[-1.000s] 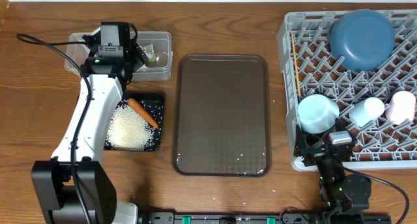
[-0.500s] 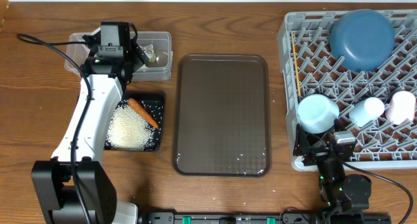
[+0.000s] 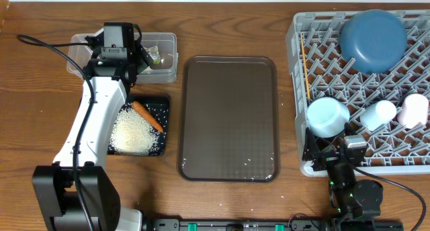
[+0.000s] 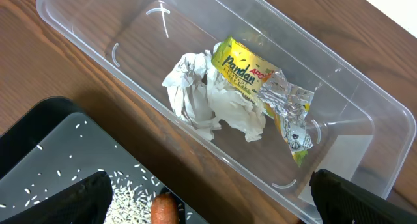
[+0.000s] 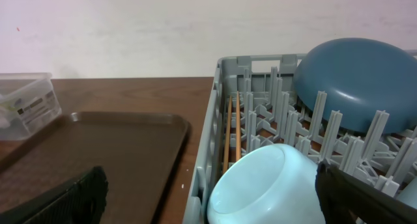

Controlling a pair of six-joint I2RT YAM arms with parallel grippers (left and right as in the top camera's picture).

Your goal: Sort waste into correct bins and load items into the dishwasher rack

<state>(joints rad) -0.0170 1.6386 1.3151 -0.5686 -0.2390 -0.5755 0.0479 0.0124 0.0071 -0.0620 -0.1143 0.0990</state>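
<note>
Clear tub (image 4: 147,49) beneath wide-spread left claw (image 4: 208,208); right claw (image 3: 334,151) spread at rack (image 3: 299,90) edge.

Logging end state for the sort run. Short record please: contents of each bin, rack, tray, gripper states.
clear tub: crumpled tissue, yellow-green wrapper
black tray: rice, carrot
serving tray: between the bins and the rack
rack: dark-blue bowl, light-blue bowl, small cups, chopsticks
left gripper: open, over clear tub
right gripper: open, at rack's near edge by light-blue bowl
</note>
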